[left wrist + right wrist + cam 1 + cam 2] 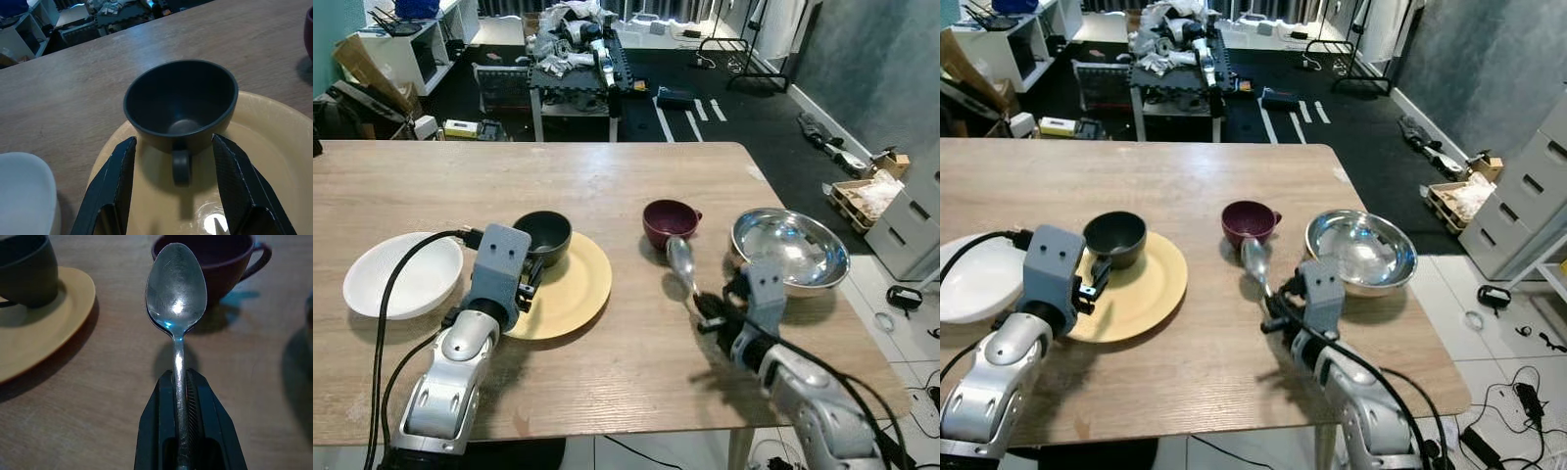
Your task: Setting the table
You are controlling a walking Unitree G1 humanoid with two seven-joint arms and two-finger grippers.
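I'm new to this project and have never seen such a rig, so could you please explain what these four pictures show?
It is a humanoid robot with two silver arms, each ending in a two-fingered hand. The two wide pictures come from a stereo camera on its head, looking down at a wooden table. The two close-ups come from cameras on its wrists.

On the table lie a white bowl, a yellow plate with a black cup on it, a maroon cup and a steel bowl.

The left hand is open, its fingers on either side of the black cup's handle. The right hand is shut on two nested spoons, pointing them towards the maroon cup.
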